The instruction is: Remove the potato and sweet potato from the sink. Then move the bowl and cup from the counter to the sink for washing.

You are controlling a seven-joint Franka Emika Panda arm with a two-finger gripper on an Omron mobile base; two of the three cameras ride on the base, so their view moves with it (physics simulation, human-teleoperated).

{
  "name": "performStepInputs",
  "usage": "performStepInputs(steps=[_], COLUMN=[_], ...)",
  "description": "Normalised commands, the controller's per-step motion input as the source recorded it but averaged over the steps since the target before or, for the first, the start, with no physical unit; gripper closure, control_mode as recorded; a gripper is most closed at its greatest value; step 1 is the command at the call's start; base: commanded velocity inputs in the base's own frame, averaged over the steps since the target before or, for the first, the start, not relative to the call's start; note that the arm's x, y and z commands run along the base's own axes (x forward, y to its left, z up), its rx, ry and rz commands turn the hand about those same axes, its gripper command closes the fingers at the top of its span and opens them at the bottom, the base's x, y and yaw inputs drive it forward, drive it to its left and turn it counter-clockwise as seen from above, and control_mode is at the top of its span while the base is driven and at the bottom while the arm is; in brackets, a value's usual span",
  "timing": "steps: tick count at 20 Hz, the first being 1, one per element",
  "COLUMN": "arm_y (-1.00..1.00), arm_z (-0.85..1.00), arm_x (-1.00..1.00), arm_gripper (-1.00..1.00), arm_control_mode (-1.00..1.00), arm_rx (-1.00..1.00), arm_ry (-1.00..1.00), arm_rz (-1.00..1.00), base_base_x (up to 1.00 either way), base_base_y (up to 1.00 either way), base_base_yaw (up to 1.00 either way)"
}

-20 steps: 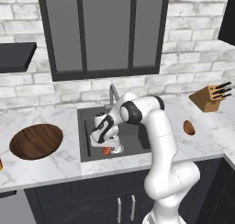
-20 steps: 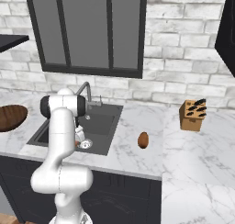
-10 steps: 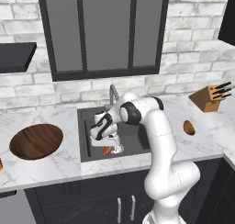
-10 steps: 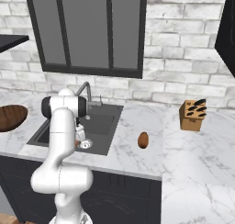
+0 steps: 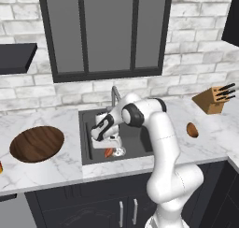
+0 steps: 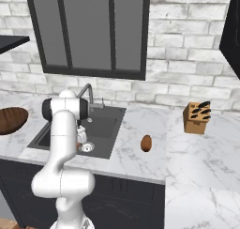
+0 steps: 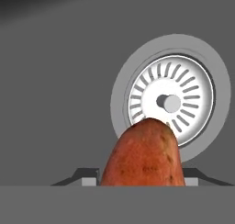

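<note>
Dark wooden bowl (image 5: 37,143) sits on the counter (image 5: 56,168) at far left, untouched; the orange sliver at the frame's left edge may be the cup, can't confirm. Moving right: sink (image 5: 142,138) in the middle, arm reaching down into it, gripper (image 5: 108,149) low over the basin floor by the drain (image 7: 173,99). Sweet potato (image 7: 143,156) sits between the fingers in the hand view, its tip overlapping the drain rim; jaws are about half closed around it, though actual pad contact is hidden behind the lump. Further right, the potato (image 5: 192,130) already lies out on the counter, near the knife block (image 5: 212,98). So my read: step two of the removals, grasp not yet made. Next move calls for a secure grasp, a straight lift clear of the sink wall, then a swing to bare counter, well apart from the bowl.
</note>
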Motion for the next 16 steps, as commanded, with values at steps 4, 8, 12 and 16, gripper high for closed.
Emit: performStepInputs(steps=[4,8,12,16], arm_y=[0.0,-0.03,-0.04,-0.04], arm_z=[0.21,0.25,0.26,0.29], arm_x=[-0.03,-0.04,-0.05,-0.05], arm_gripper=[1.0,1.0,1.0,1.0], arm_control_mode=[-1.0,-1.0,-1.0,-1.0], arm_rx=[0.0,0.0,0.0,0.0], arm_ry=[0.0,0.0,0.0,0.0], arm_rz=[0.0,0.0,0.0,0.0], base_base_x=[0.0,0.0,0.0,0.0], base_base_y=[0.0,0.0,0.0,0.0], base_base_yaw=[0.0,0.0,0.0,0.0])
